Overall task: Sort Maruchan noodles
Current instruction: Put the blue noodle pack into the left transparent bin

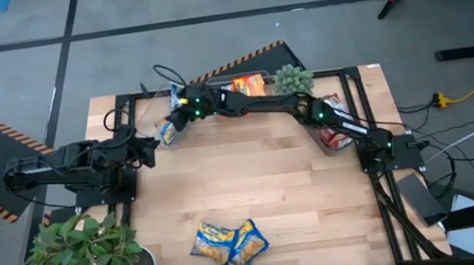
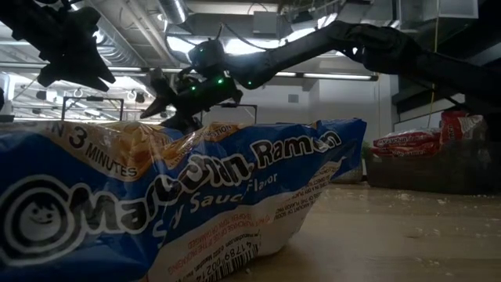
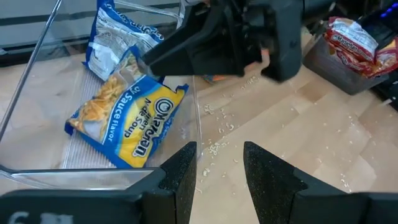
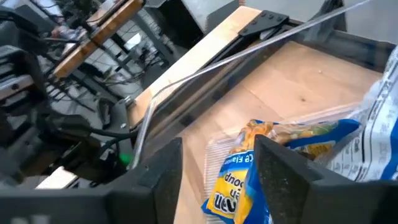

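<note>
At the near edge of the wooden surface (image 1: 253, 177) lie two yellow-and-blue noodle packets (image 1: 228, 243), touching each other and outside any bin. Farther back, the clear bin (image 3: 37, 81) at the far left corner holds two more yellow-and-blue packets (image 3: 127, 118), one lying flat on the bin floor, the other leaning behind it. A bin on the right side (image 1: 335, 133) holds red packets (image 3: 351, 43), and an orange packet (image 1: 249, 84) sits at the far edge beside a small green spiky plant (image 1: 292, 78). The right gripper (image 1: 169, 128) reaches across the far edge and hangs over the clear bin, its fingers (image 4: 160, 171) apart above the flat packet. The left gripper (image 1: 148, 148) waits just beside that bin at the left edge, its fingers (image 3: 180, 174) apart and empty
</note>
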Controlling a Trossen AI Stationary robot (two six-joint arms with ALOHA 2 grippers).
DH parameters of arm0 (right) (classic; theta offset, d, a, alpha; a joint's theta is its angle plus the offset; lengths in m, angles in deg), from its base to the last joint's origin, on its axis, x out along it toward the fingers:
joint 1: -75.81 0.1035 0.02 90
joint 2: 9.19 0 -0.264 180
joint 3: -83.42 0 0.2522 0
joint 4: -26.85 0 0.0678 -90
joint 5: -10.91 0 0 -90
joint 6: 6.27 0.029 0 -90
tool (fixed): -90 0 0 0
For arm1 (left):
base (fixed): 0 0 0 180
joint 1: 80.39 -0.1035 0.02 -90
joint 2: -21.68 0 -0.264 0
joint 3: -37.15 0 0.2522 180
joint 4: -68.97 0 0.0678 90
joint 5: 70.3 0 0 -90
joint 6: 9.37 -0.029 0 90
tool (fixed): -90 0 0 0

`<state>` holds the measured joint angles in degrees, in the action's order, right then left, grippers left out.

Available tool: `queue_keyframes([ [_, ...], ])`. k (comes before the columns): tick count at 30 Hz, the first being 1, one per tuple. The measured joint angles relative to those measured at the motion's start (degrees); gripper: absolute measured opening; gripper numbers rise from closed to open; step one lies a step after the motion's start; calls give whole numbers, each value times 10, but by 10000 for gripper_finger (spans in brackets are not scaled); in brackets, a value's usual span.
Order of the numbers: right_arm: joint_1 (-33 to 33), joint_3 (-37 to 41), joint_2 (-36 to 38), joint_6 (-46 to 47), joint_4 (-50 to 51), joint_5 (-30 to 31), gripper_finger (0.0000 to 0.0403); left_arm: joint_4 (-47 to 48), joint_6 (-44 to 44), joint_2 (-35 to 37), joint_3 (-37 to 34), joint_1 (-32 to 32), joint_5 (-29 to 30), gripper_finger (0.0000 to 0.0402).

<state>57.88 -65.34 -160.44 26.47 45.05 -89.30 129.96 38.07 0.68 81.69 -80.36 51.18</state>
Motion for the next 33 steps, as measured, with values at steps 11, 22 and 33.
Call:
queue_keyframes([
  [11, -28, 0, 79, -147, 162, -1, 125, 18, 0, 0, 0, 0, 23, 128],
  [22, 14, 1, 67, -267, 153, 118, 28, 18, 5, 0, 0, 0, 44, 128],
  [33, 30, 2, 38, -273, 178, 104, 15, 17, 32, 0, 0, 0, 39, 128],
])
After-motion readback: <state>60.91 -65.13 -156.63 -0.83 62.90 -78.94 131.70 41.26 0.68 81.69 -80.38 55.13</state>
